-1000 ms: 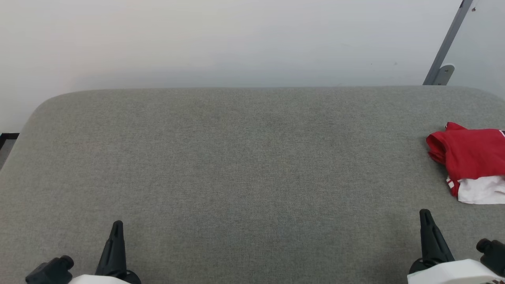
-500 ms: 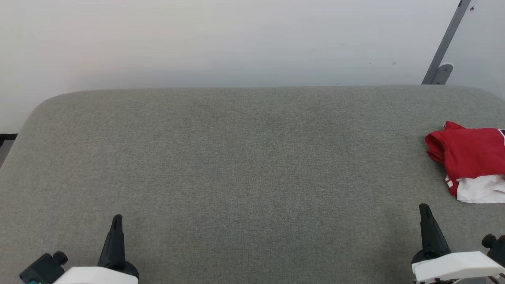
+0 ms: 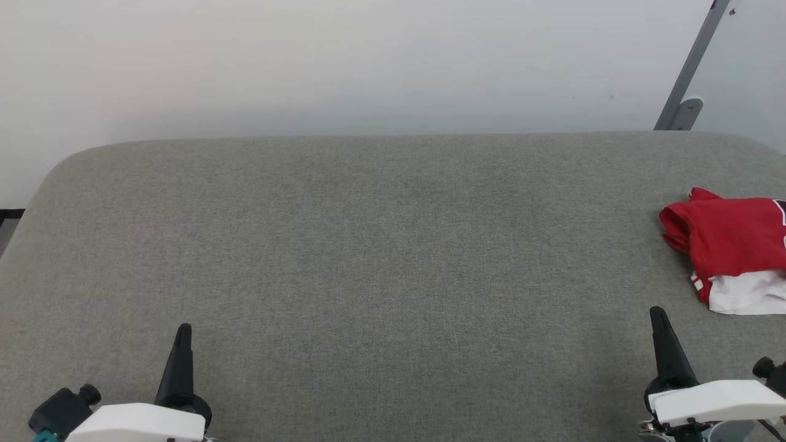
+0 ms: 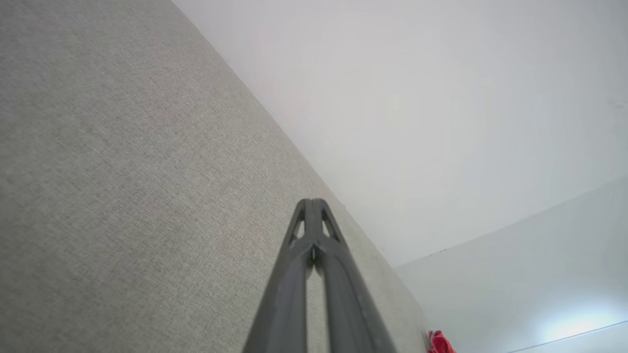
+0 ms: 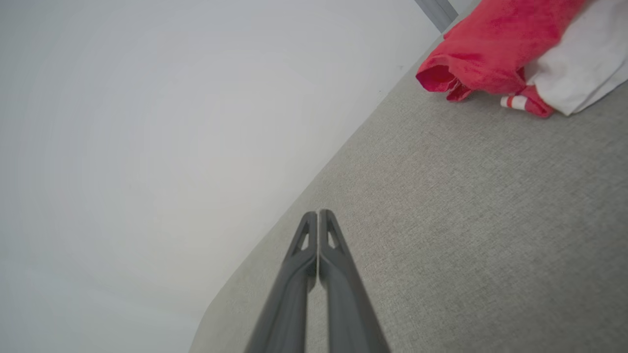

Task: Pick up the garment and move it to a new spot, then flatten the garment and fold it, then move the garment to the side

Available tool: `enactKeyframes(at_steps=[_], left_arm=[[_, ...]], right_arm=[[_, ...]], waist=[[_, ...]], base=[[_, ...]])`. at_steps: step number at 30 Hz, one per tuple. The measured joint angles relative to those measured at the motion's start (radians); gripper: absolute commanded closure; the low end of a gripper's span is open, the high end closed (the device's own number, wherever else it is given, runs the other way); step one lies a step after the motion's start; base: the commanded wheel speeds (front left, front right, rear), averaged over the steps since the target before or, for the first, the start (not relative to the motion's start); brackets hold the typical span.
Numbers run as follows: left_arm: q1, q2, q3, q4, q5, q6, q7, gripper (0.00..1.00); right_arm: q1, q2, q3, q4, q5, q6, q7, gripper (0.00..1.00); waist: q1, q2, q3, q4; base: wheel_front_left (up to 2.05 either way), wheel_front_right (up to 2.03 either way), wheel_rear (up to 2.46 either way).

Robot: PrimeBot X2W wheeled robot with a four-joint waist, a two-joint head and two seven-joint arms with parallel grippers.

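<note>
The garment (image 3: 727, 233) lies bunched at the right edge of the head view, red with a white part along its lower side, on the grey table (image 3: 381, 245). The left hand (image 3: 183, 334) sits at lower left and the right hand (image 3: 657, 316) at lower right. Each has its fingers pressed together, empty and clear of the cloth.

One garment (image 3: 731, 236), one grey table (image 3: 368, 245), one slanted metal bar (image 3: 693, 61), and two grippers: left gripper (image 3: 183, 329), right gripper (image 3: 656, 312).
</note>
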Motion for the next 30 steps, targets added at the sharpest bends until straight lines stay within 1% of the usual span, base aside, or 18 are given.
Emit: enactKeyframes(at_steps=[8,30], left_arm=[[-0.02,-0.003,0.005,0.007,-0.092,0.0,0.02,1.0],[-0.061,-0.015,0.017,0.028,-0.301,0.0,0.081,1.0]], right_arm=[[-0.019,0.001,-0.002,0.006,0.089,0.0,0.026,1.0],[-0.058,0.002,-0.005,0.022,0.313,0.0,0.081,1.0]], waist=[[0.0,0.0,0.001,-0.002],[0.0,0.0,0.002,-0.009]], base=[[0.0,0.0,0.0],[0.0,0.0,0.0]])
